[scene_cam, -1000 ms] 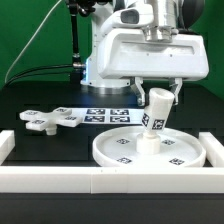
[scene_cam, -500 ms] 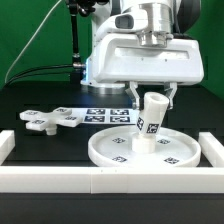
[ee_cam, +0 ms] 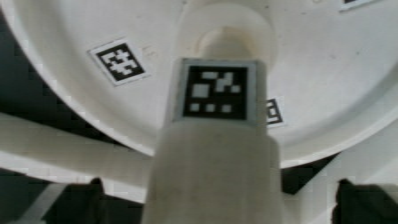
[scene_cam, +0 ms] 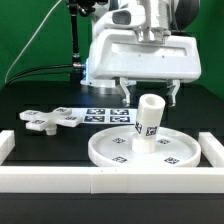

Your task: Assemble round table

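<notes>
The large rimmed round disc lies flat on the table at the front right. The short cylinder leg stands tilted near its middle, tag facing front. My gripper hangs just above the leg's top, jaws spread wide to both sides and not touching it. In the wrist view the leg fills the middle, the disc lies behind it, and the gripper has a dark fingertip on each side of the leg, clear of it. The flat cross-shaped base lies at the exterior view's left.
The marker board lies behind the disc. The long white border rail runs along the front, with raised ends at the left and right. The arm's base stands at the back.
The leg is still tilted on the disc. The gripper's fingers spread apart, let the leg go and moved slightly sideways.
</notes>
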Controlling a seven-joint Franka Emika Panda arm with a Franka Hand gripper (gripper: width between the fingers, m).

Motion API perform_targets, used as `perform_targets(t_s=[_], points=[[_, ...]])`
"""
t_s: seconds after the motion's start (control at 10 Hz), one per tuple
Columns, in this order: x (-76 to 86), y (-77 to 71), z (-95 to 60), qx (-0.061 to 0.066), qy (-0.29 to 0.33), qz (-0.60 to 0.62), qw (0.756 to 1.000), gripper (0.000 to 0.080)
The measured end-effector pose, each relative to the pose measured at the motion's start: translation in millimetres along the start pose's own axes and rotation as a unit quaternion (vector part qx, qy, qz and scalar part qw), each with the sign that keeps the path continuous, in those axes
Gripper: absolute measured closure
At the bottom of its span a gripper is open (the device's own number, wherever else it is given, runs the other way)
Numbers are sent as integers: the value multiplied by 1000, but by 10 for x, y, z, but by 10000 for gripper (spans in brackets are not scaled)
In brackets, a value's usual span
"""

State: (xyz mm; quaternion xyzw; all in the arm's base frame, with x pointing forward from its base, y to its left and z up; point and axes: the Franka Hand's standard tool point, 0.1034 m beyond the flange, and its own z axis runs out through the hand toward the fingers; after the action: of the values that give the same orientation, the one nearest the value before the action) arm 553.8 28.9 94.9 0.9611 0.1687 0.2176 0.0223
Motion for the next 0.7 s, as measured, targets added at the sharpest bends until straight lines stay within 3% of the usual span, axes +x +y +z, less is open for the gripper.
perform_targets(t_s=[0.4, 0.7], points=[[279, 152, -138, -3, 1, -12, 1000, 150], [241, 130, -119, 0, -8, -12, 1000, 150]])
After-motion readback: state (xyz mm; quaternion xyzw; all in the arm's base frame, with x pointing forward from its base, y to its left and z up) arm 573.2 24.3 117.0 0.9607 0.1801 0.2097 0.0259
